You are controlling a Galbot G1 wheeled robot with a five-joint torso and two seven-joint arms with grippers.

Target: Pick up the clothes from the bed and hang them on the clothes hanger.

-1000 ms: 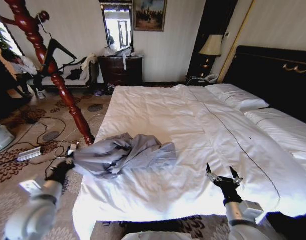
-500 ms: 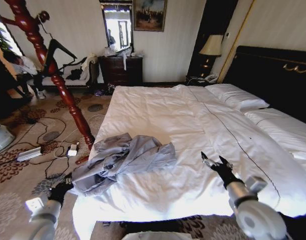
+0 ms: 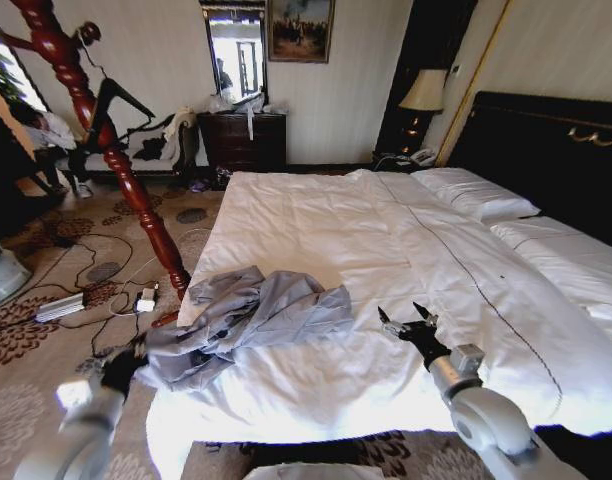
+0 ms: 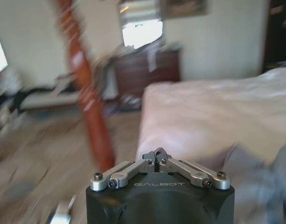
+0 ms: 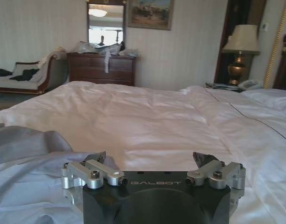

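The clothes, a crumpled blue-grey shirt, lie on the near left corner of the bed, with one edge drooping over its side. My left gripper hangs low beside that drooping edge, off the bed. In the left wrist view the left gripper is shut, with no cloth seen between its tips. My right gripper hovers open over the duvet, just right of the shirt. In the right wrist view the right gripper is open, with the shirt to one side. A black clothes hanger hangs on the red wooden stand.
The red stand's foot sits on the carpet close to the bed's left side. Cables and a power strip lie on the floor there. A dark dresser and a sofa line the far wall, and a lamp stands by the black headboard.
The left gripper moved slightly beside the bed's edge, and the shirt's lifted left edge sank. The right gripper moved left over the duvet toward the shirt.
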